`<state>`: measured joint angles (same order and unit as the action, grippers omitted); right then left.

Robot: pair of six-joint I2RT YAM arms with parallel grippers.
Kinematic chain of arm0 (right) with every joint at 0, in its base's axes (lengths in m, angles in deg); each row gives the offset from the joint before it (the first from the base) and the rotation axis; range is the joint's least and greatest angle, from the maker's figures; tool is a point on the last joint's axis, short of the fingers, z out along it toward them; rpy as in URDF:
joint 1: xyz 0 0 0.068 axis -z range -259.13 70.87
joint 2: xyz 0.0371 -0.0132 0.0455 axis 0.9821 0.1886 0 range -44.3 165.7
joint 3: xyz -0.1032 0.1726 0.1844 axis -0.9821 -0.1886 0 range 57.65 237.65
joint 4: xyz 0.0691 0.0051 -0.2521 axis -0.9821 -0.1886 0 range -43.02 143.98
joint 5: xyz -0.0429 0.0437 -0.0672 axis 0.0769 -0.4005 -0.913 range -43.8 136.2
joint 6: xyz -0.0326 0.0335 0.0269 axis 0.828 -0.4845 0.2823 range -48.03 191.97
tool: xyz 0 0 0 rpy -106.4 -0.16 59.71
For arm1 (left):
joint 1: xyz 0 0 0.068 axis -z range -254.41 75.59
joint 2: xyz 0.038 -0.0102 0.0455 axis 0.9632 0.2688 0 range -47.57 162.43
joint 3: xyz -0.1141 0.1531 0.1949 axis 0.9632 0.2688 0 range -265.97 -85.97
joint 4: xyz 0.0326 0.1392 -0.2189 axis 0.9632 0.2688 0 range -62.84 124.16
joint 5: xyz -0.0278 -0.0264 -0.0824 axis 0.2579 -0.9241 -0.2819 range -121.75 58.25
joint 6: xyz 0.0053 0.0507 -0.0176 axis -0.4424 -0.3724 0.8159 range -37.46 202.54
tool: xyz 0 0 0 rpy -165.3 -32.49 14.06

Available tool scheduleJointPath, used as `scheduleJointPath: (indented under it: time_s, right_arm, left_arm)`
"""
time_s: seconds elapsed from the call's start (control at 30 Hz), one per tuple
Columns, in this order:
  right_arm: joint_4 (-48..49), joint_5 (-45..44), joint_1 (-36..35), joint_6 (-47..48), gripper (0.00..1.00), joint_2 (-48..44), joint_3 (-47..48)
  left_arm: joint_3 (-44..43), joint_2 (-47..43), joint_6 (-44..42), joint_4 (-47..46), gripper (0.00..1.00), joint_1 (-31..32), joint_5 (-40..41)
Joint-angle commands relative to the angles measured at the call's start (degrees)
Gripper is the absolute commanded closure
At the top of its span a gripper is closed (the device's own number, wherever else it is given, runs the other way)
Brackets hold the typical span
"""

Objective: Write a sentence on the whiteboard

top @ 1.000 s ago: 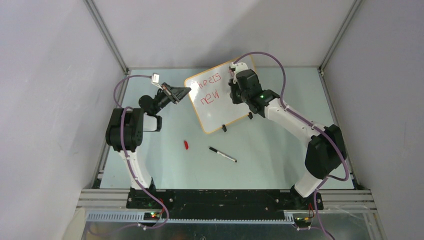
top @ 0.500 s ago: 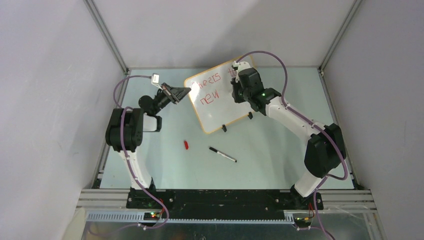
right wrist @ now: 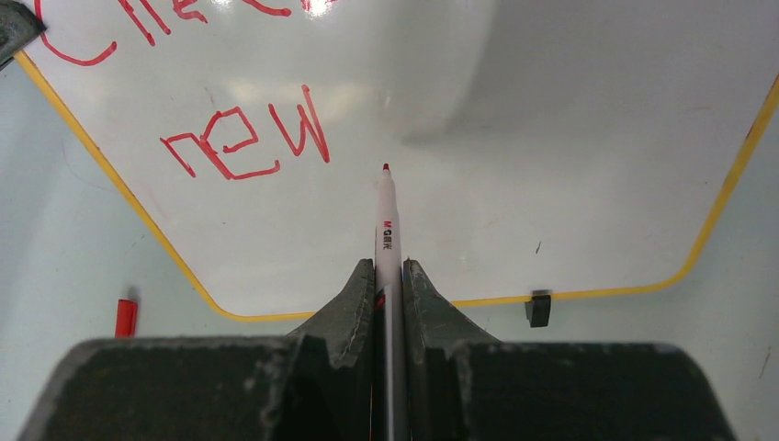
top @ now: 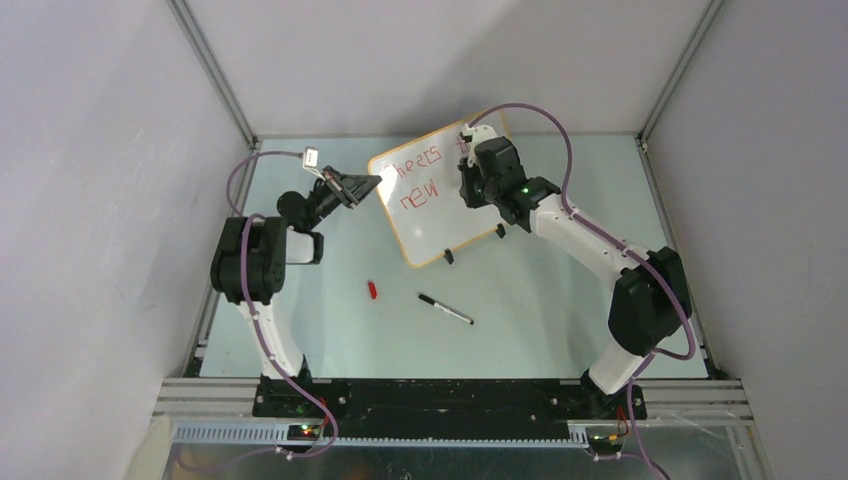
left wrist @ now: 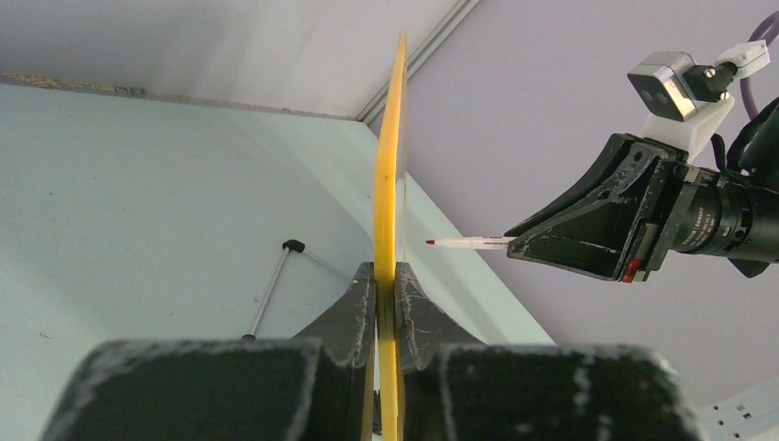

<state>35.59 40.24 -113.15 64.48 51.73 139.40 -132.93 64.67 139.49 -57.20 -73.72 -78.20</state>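
Pale green tabletop [top: 560, 290] inside a grey-walled booth: nearest the arm bases lie a black pen [top: 445, 308] and a red cap [top: 372, 290]. Beyond them the whiteboard [top: 450, 225] stands tilted on two black clip feet [top: 447, 257]. The sentence [right wrist: 248, 142] so far reads "Cheers" and "new" in red, with a further mark partly hidden behind the right arm. At the board's left edge the left gripper [left wrist: 386, 276] is clamped on the yellow rim. The right gripper [right wrist: 389, 276] is closed around a red marker [right wrist: 385, 216], its tip just off the glossy face, right of "new". Thin, stiff and probably light, the slick board looks apt to skid or tip under pen pressure, so the rim is the sensible hold.
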Motion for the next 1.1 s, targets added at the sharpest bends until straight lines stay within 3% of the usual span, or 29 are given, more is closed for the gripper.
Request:
scheduleJointPath:
  time_s: [0.0, 1.07]
  right_arm:
    - [1.7, -0.3, -0.2, -0.1, 1.0, 0.3, 0.5]
    - [-0.5, -1.6, -0.5, -0.2, 1.0, 4.7, 3.8]
  left_arm:
    - [0.6, -2.5, -2.1, -2.1, 1.0, 0.1, -1.1]
    - [0.2, -2.3, -1.9, -2.2, 1.0, 0.2, -1.3]
